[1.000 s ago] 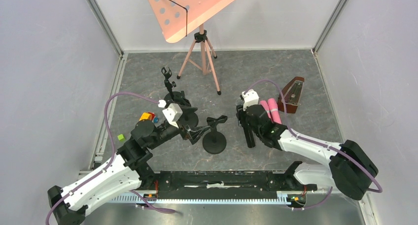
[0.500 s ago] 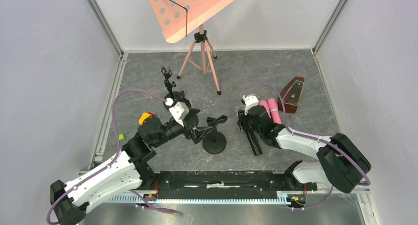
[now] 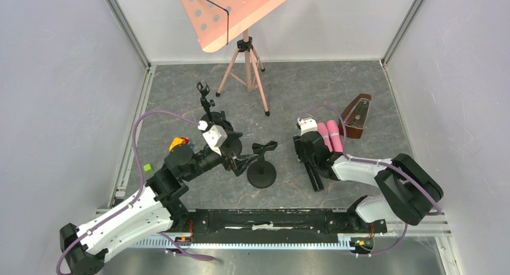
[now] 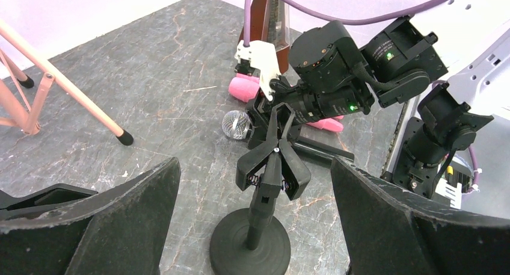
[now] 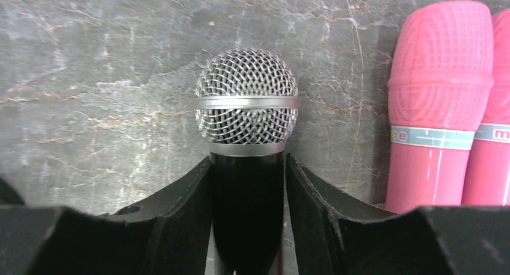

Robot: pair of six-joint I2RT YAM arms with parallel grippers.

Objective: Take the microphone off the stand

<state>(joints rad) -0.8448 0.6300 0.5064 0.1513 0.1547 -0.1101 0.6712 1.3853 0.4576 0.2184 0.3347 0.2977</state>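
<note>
— Grey marbled floor, white walls close round it, v. cramped. Where's the mic (image 5: 246, 100)?
— Off the stand (image 4: 273, 173) already; its clip's empty, centre of the top view. Mic lies flat on the floor right of centre, mesh head toward the top of the frame.
— And the right gripper (image 5: 246, 166)?
— Jaws sit either side of the black handle, v. close. Black on black, so can't tell if they're pinching it or just beside it.
— What could go wrong?
— Round body, so I'd guess it rolls once nothing pins it. If a finger catches the handle on the way up, the mic gets dragged or flicked. Two pink mics (image 5: 439, 100) lie just beside it on the right, so a sideways nudge prob. knocks into them.
— Left gripper (image 3: 242, 163)?
— Wide open, holding nothing. Stand sits btwn its fingers in the wrist view, not touching as far as I can see. Thin stem, small round base: one bump and I reckon it tips, maybe toward the mic.
— Anything else about?
— Wooden metronome (image 3: 358, 115) past the pink mics, upper right. Second black stand (image 3: 207, 103) upper left of centre, v. near the left wrist. Salmon music stand (image 3: 240, 10) at top, tripod legs on the floor. Purple cables (image 3: 141, 130) loop off both wrists and could snag.
</note>
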